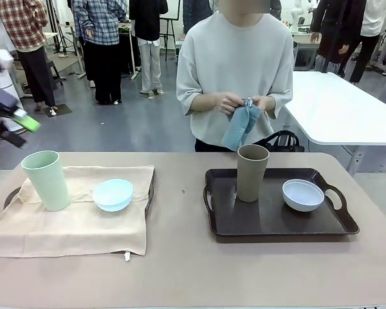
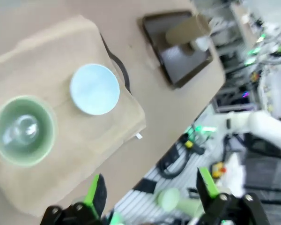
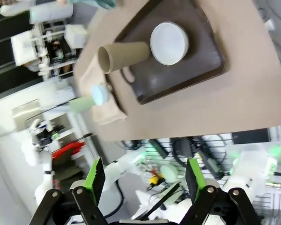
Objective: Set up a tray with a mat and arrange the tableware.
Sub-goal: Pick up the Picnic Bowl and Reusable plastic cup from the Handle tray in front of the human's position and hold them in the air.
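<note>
We see the left gripper [image 2: 150, 180] and right gripper [image 3: 144, 166] wide open, empty; pale green cup [image 1: 46, 180] and light blue bowl [image 1: 112, 194] stand on the mat [image 1: 77, 228] near the left edge of the tabletop [image 1: 193, 270]; tan-brown cup [image 1: 252, 172] and white bowl [image 1: 303, 194] sit in the dark tray [image 1: 270, 222] toward its right edge.

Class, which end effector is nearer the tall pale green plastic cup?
Left. The left end effector hovers just up and left of the tall pale green plastic cup; the right end effector hangs past the dark brown tray, far off.
</note>
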{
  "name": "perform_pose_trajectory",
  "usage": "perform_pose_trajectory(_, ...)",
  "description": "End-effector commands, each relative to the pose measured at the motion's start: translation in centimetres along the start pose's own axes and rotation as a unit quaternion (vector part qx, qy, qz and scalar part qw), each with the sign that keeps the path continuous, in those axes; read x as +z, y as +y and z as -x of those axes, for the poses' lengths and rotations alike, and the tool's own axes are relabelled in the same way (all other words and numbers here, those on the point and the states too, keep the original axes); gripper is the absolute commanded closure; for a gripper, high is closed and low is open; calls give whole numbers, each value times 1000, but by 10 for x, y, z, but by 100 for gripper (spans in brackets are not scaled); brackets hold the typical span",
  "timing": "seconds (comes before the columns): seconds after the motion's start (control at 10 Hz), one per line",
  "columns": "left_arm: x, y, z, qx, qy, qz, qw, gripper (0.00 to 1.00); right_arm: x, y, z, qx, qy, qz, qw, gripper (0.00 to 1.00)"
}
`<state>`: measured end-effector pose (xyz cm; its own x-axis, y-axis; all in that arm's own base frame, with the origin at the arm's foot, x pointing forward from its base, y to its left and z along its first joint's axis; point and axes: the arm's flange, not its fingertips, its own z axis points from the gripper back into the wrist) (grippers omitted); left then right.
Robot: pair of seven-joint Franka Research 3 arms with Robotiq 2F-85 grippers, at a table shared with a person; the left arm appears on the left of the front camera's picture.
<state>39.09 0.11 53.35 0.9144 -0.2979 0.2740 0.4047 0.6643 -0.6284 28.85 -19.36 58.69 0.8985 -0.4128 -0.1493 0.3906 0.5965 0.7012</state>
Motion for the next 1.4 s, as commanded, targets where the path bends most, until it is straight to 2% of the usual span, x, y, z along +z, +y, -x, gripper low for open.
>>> perform_pose_trajectory(0.0, -47, -13, -16, -77, 43, -75, 993, 0, -32, 6, -7, 10, -30, 95, 995, 10)
perform_pose_trajectory(0.3, -137, -64, -26, -213, 86, -136, 964, 0, -93, 26, -8, 47, -70, 203, 975, 10)
perform_pose_trajectory(0.5, -180, -90, -26, -326, 122, -121, 930, 0, -121, 27, -10, 58, -46, 219, 973, 10)
perform_pose_trajectory(0.6, -189, -97, -27, -372, 121, -128, 911, 0, -126, 25, -13, 54, -37, 217, 974, 10)
perform_pose_trajectory(0.7, -193, -102, -26, -379, 107, -128, 910, 0, -126, 21, -13, 49, -28, 215, 975, 10)
perform_pose_trajectory(0.8, -180, -102, -24, -323, 88, -103, 937, 0, -118, 20, -9, 35, -14, 192, 981, 10)
perform_pose_trajectory(0.9, -196, -115, -27, -355, 127, -126, 918, 0, -131, 27, -11, 63, -30, 212, 975, 10)
perform_pose_trajectory(1.3, -196, -115, -27, -355, 127, -126, 918, 0, -131, 27, -11, 63, -30, 212, 975, 10)
